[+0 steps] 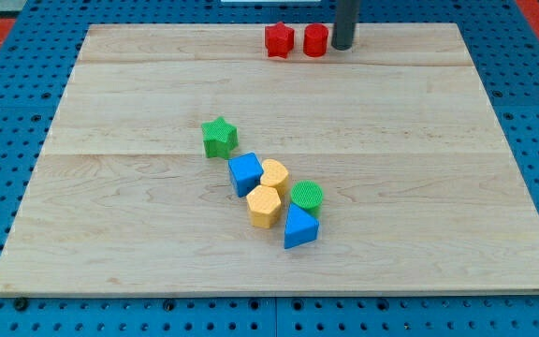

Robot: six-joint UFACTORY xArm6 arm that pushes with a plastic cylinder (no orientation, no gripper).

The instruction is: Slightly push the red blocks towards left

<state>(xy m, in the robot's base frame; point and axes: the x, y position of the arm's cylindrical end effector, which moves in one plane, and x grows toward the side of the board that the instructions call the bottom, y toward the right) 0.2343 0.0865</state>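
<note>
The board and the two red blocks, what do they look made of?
The board looks like pale, matte wood: grain lines and plank seams show. The red star-shaped block and red cylinder look like matte plastic, possibly 3D-printed; their sides seem faintly ridged.

Block inventory on the bench (110, 215): two red blocks, one star-shaped and one cylindrical (315, 40); two green, a star (219, 137) and a cylinder (307, 197); two blue (245, 174) (298, 227); two yellow (274, 175) (264, 206). Eight total.
</note>
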